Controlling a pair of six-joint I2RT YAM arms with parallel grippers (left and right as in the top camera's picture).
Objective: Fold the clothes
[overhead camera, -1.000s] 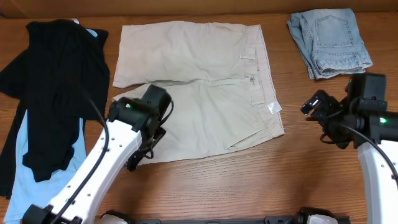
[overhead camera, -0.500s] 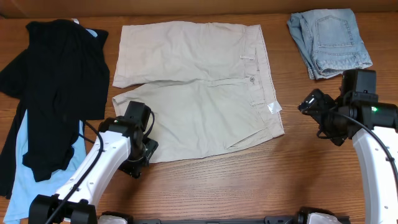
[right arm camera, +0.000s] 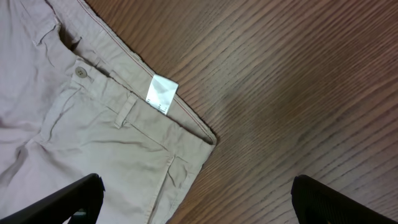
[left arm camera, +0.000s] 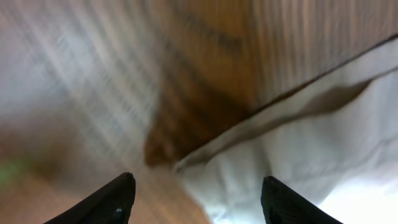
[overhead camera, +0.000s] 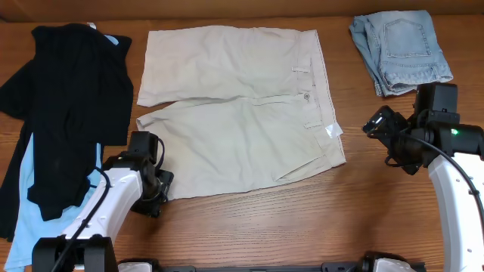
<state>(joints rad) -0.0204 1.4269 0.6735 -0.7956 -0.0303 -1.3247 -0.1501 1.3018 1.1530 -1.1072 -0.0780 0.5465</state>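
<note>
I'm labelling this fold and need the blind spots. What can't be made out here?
Overhead: the light-blue shirt is mostly covered by the black top and cut by the left edge.
Overhead: the left arm hides the near hem corner of the khaki shorts.
Left wrist: motion blur; whether the left tool touches the cloth cannot be told.
Right wrist: the right tool shows only fingertips, cut by the bottom edge.
</note>
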